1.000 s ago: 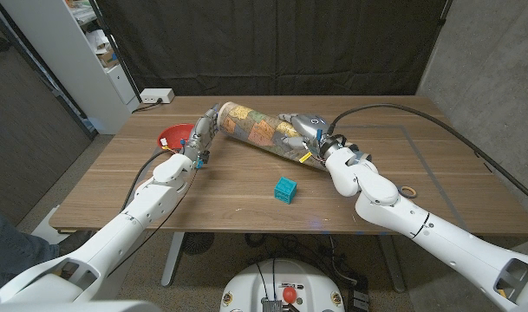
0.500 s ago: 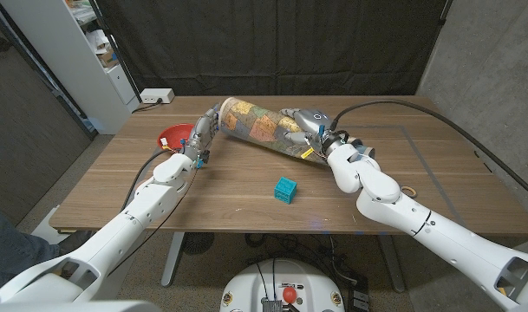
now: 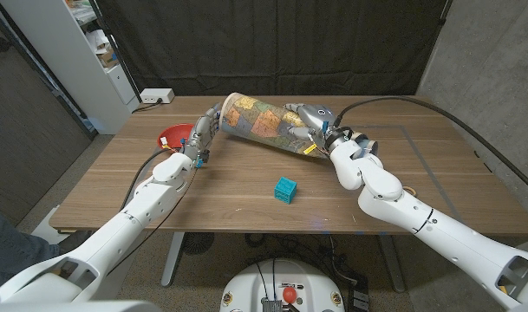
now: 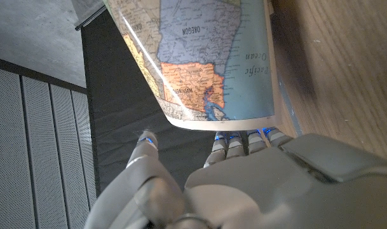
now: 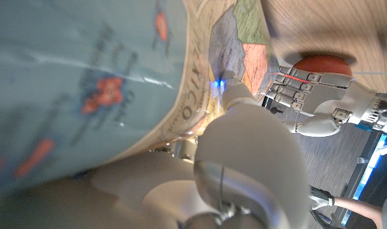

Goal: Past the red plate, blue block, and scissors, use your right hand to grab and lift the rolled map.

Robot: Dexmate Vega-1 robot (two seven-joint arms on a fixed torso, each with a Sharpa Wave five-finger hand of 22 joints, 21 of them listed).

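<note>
Rolled map (image 3: 262,124) is held by the right hand (image 3: 311,124) at its 3 o'clock end, seemingly lifted off the table (image 3: 246,204). The left hand (image 3: 205,132) is seen at its 9 o'clock end with fingers spread; contact cannot be judged. A blue block (image 3: 285,188) lies at 6 o'clock, a red plate (image 3: 172,136) at 9 o'clock.

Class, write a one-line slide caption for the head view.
Right hand grips the rolled map; left hand is open near its other end.
</note>
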